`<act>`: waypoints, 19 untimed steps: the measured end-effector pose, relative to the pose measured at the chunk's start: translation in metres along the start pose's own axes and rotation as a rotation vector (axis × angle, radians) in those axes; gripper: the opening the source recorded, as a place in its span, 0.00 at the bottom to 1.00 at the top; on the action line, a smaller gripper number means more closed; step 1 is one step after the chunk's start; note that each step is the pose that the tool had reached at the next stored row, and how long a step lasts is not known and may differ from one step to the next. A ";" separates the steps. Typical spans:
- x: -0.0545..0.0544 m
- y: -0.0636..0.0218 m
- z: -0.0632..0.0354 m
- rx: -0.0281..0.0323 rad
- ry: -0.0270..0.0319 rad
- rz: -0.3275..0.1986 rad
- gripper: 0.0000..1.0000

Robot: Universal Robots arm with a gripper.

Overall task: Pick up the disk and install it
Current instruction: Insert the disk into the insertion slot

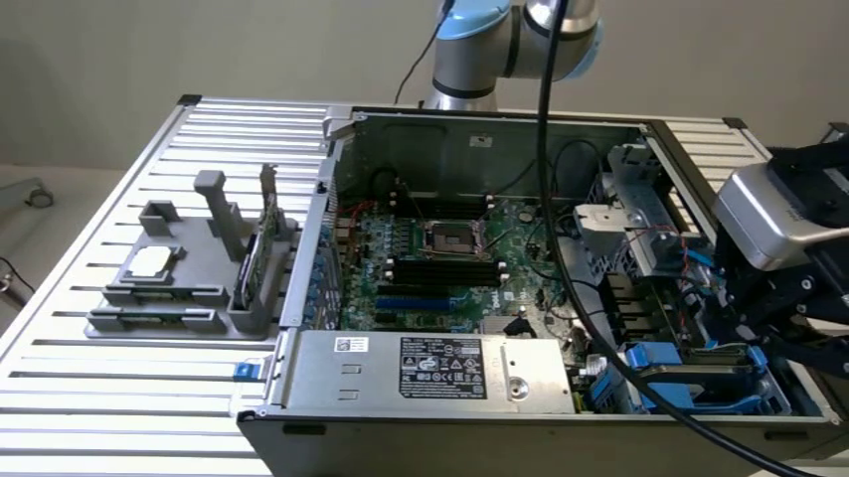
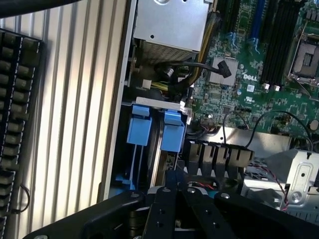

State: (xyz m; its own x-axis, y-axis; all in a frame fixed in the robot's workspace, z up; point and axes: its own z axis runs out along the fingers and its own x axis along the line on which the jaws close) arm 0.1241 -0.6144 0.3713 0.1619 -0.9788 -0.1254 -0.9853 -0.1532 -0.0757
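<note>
A ribbed metal table (image 1: 146, 397) is carrying everything here. An open computer case (image 1: 478, 124) is lying on it with the side panel off, I think so that I am able to reach inside from above.

The disk (image 2: 172, 135) is standing on its edge in the drive bay, in the corner of the case beside the grey power supply box (image 1: 424, 370). Its blue carrier is facing up toward me. It is sitting this way, I believe, because the bay is taking drives edgewise, like books on a shelf. A second blue carrier (image 2: 139, 130) is standing just beside it in the next slot.

My gripper (image 2: 174, 178) is hanging directly over the disk, with the fingers pressed fully together and the tips meeting at the carrier's upper end. I cannot tell whether they are pinching a thin part of the carrier or only pushing on it, because my own fingers are hiding the contact.

Further out, the motherboard (image 1: 438, 258) is covering the case floor. Well apart, near the table's edge at the exterior view's left, a grey fixture (image 1: 173, 308) is holding the small processor chip (image 1: 149, 261) flat, probably to keep each part in a known place for picking.
</note>
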 end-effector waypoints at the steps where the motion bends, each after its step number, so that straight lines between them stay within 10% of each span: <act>1: 0.000 -0.0005 0.0019 -0.0001 0.0010 0.000 0.11; 19: -0.001 -0.0039 0.0340 -0.0066 0.0403 -0.002 0.11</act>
State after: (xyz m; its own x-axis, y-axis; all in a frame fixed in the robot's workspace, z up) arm 0.1296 -0.6079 0.3382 0.1618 -0.9831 -0.0853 -0.9853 -0.1562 -0.0694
